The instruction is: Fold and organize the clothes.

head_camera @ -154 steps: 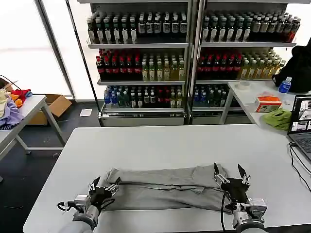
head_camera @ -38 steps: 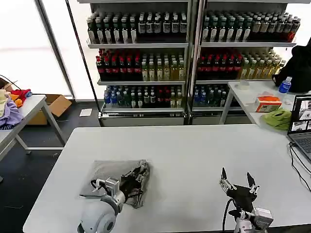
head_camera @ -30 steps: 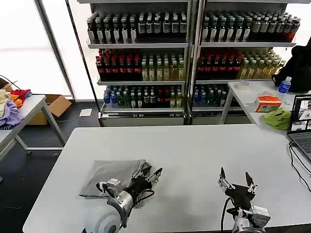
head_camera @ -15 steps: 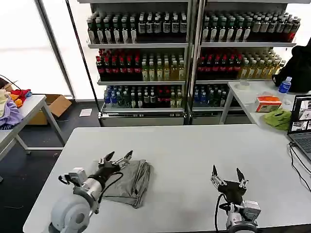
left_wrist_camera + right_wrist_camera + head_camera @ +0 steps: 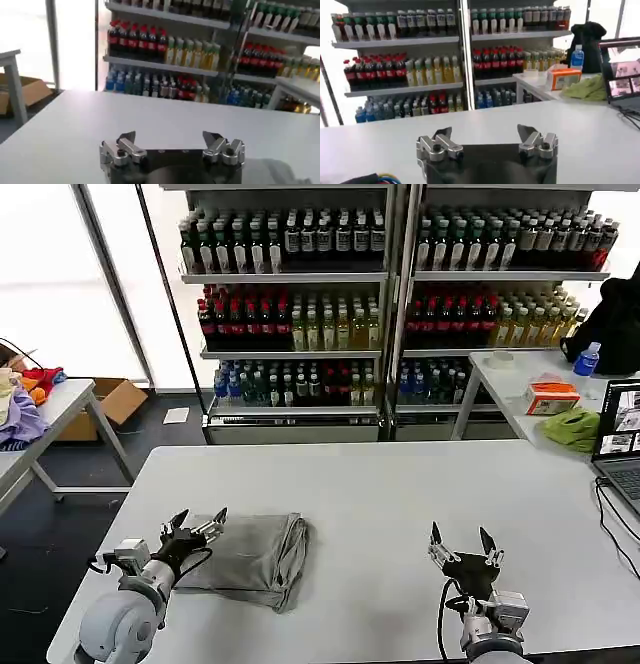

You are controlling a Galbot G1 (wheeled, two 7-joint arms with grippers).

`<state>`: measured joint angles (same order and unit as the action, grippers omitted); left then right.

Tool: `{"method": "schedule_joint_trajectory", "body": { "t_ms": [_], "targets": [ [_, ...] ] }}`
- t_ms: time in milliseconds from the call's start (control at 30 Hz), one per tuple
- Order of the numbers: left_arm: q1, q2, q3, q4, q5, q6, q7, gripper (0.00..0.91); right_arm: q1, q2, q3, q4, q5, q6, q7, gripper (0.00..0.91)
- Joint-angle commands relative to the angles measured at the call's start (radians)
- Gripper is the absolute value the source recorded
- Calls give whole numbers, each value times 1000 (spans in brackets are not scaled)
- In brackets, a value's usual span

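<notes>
From the head view, a wide white bench is seen before two tall shelving units of bottled drinks. One folded light grey garment lies on the bench's left half. The left tool is held open at the garment's left edge; the right tool is held open, well apart.

In the left wrist view, the left tool is spread above the bench.

In the right wrist view, the right tool is spread, empty.
</notes>
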<state>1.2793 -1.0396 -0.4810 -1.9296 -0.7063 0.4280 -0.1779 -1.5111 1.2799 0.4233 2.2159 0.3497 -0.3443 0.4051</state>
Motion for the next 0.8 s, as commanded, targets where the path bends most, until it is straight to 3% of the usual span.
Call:
{"method": "schedule_joint_trajectory", "body": {
  "t_ms": [33, 600, 633, 667, 700, 733, 800],
  "targets": [
    [15, 7, -34, 86, 53, -10, 29, 907, 5, 0, -3, -1, 14, -1, 3, 907],
    [48, -11, -40, 120, 44, -15, 63, 907, -14, -2, -1, 13, 3, -1, 5, 907],
    [49, -12, -41, 121, 39, -15, 64, 867, -16, -1, -2, 15, 2, -1, 5, 907],
    [51, -13, -41, 122, 39, -15, 65, 725, -16, -1, -2, 16, 1, 0, 6, 907],
    [56, -13, -41, 121, 38, -17, 69, 413, -17, 0, -3, 16, 0, 0, 6, 907],
    [59, -14, -40, 119, 39, -17, 72, 40, -18, 1, -4, 16, -2, 0, 7, 907],
    [68, -19, -41, 113, 43, -22, 76, 10, -23, 5, -7, 16, -3, 2, 8, 907]
  ]
}}
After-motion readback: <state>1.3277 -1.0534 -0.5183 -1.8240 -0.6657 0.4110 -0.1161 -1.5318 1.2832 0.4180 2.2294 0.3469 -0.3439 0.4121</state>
